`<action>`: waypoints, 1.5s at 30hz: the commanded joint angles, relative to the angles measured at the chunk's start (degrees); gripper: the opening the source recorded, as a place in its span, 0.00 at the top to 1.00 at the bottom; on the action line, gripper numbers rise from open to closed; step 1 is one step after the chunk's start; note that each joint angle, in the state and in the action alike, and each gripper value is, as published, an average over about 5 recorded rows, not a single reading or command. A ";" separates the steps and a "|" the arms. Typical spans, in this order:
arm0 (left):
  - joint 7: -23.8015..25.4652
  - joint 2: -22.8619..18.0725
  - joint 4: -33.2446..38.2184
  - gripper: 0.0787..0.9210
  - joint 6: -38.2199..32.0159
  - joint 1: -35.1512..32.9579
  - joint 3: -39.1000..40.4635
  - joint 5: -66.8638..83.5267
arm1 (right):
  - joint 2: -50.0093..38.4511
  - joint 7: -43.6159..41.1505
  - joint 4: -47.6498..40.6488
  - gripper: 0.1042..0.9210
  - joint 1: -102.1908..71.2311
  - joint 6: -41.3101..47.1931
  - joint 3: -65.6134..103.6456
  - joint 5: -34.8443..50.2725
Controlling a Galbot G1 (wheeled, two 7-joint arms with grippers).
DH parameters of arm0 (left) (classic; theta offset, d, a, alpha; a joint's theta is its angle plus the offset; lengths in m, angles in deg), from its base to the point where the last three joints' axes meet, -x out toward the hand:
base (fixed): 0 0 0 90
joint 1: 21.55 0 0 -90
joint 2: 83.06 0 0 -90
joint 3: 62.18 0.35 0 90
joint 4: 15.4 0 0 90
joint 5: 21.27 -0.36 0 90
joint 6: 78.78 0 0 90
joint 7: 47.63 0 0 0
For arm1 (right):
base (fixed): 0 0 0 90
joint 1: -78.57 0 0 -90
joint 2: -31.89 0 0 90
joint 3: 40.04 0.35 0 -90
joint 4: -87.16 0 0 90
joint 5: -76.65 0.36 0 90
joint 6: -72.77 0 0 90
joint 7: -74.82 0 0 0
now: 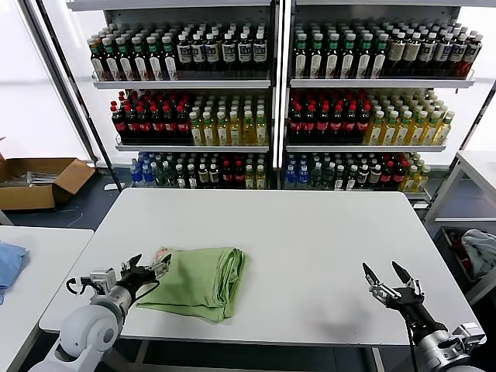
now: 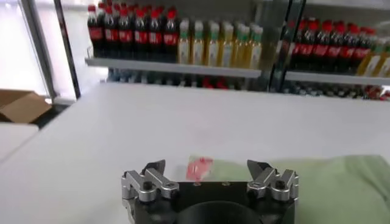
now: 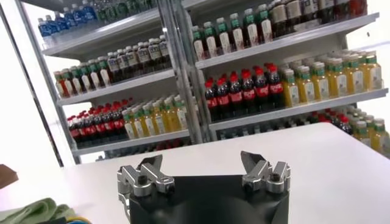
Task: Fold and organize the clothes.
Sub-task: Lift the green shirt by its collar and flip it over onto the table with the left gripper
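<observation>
The light green polo shirt [image 1: 200, 282] lies folded in a compact stack on the white table [image 1: 310, 248], at its front left. A bit of its red-and-white print [image 1: 162, 253] shows at the stack's left edge. My left gripper [image 1: 149, 268] is open and empty, just left of the shirt a little above the table. In the left wrist view the shirt [image 2: 341, 182] and the red print [image 2: 199, 167] lie right beyond my open left gripper [image 2: 209, 167]. My right gripper [image 1: 389, 272] is open and empty at the front right, far from the shirt. It shows open in the right wrist view [image 3: 203, 163], with the shirt [image 3: 33, 210] far off.
Shelves of bottles [image 1: 271, 101] stand behind the table. A second white table [image 1: 31, 263] at the left holds a bright blue cloth [image 1: 8, 263]. A cardboard box [image 1: 39, 180] lies on the floor at far left. A pale cloth with red [image 1: 477, 252] sits at far right.
</observation>
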 commanded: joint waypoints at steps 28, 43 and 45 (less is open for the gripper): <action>-10.11 -9.66 -0.97 0.81 -6.18 -2.66 -0.01 -3.56 | 0.36 -0.09 1.14 0.12 -0.39 -0.29 0.58 0.24; -8.75 13.84 -2.14 0.96 -3.96 -6.74 -28.52 8.82 | 1.00 -0.01 1.72 0.12 0.59 -0.28 -0.59 0.19; -8.57 17.67 -3.34 0.96 -3.17 -6.64 -30.98 10.83 | 1.22 -0.05 1.88 0.12 0.57 -0.34 -0.81 0.18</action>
